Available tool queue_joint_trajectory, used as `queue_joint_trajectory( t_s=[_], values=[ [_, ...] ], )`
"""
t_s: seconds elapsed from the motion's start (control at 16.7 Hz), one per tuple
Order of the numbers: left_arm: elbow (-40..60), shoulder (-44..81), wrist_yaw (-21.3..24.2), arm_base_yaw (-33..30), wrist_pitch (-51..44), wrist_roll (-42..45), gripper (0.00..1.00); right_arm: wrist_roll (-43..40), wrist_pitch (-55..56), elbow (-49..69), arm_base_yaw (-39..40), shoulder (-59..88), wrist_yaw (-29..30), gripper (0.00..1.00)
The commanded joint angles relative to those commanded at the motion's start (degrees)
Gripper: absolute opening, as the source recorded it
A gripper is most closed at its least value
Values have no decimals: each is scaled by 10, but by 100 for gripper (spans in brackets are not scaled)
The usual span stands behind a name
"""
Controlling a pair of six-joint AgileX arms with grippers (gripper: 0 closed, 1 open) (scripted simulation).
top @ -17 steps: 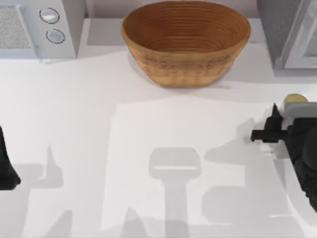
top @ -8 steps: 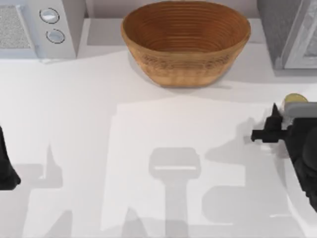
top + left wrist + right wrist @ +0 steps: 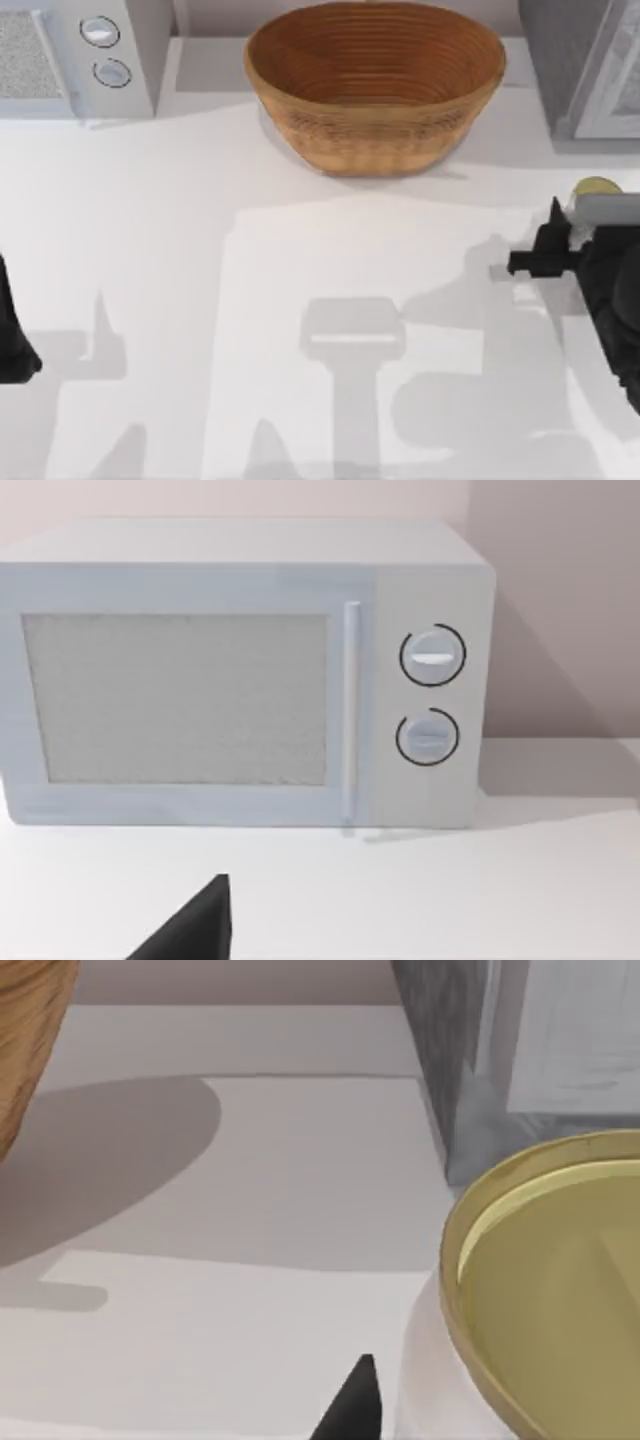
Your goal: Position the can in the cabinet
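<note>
The can (image 3: 595, 187) shows its dull gold top at the table's right edge, in front of the cabinet (image 3: 555, 60). My right gripper (image 3: 592, 214) is shut on the can, one dark finger standing at the can's left. In the right wrist view the can (image 3: 560, 1300) sits very close, beside a dark fingertip (image 3: 352, 1410), with the grey speckled cabinet (image 3: 435, 1050) and its light door panel just behind. My left arm is parked at the table's left edge, its gripper (image 3: 15, 345) low by the front.
A large woven basket (image 3: 375, 85) stands at the back middle, left of the cabinet. A white microwave with two round knobs (image 3: 105, 50) occupies the back left, and the left wrist view faces it (image 3: 240, 670). Bare white tabletop spreads across the middle and front.
The can and my right gripper have shifted slightly toward the back of the table, and their shadow on the tabletop has spread leftward. The left arm has not moved.
</note>
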Motion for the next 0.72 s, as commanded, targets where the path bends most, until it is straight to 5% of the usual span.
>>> queue_joint_trajectory(
  t_s=[0.72],
  values=[
    [0, 0, 0, 0, 0, 0, 100, 3, -431, 46, 1, -373, -5, 0]
  ],
)
